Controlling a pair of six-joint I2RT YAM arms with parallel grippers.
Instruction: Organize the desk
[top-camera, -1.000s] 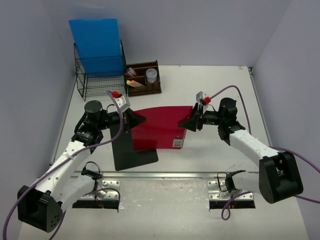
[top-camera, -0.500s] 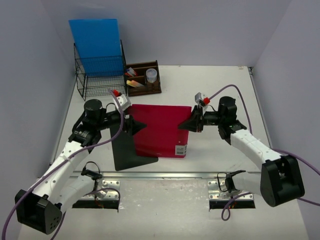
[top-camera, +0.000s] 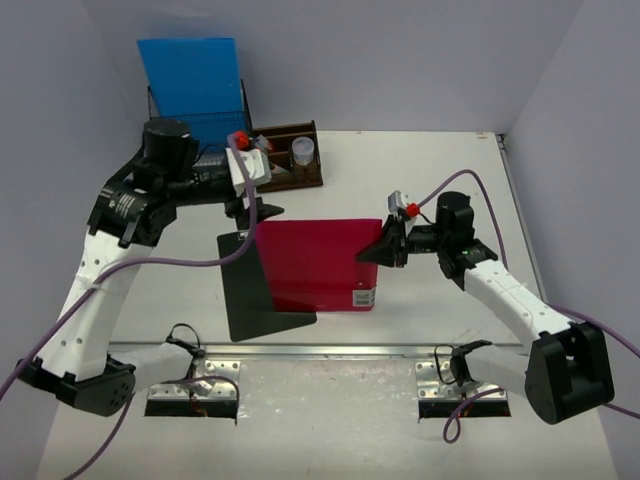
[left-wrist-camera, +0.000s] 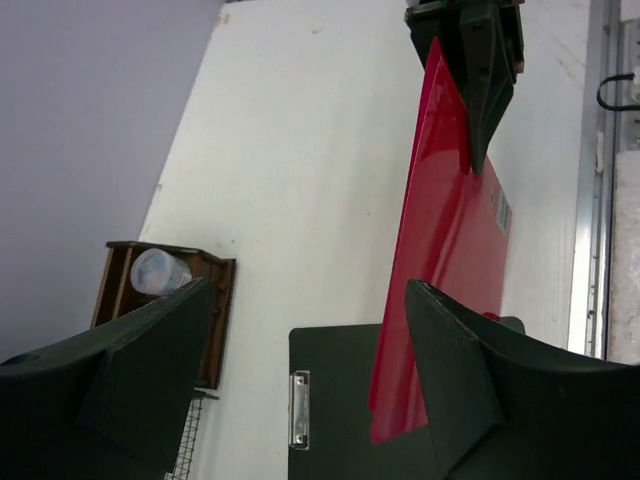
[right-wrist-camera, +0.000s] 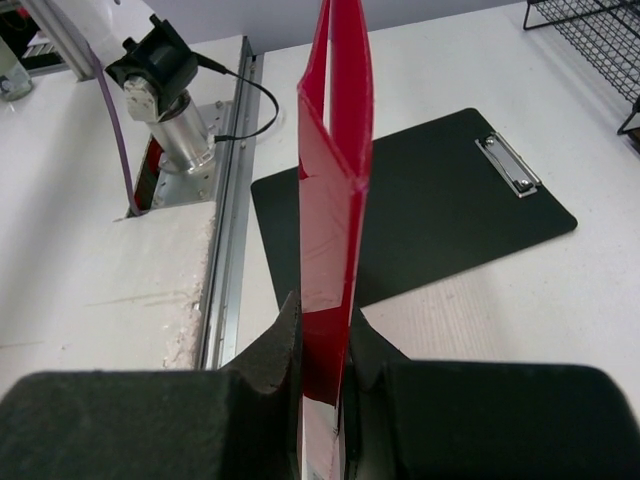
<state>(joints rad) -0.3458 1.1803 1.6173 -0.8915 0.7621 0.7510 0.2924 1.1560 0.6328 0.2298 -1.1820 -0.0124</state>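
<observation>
One matte white desk (top-camera: 450, 170) carries it all. One glossy red folder (top-camera: 320, 265), thin and upright, is pinched by the right fingers (right-wrist-camera: 272, 350). The left fingers (left-wrist-camera: 465, 390) gape wide (holding nothing) over one flat black clipboard (top-camera: 265, 300). One brown wooden organizer (top-camera: 300, 181) sits behind.

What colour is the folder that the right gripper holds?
The folder is red, clearest in the top external view.

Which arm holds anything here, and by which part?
The right gripper pinches the red folder by the edge nearest that arm; the left gripper is open, holding nothing.
</observation>
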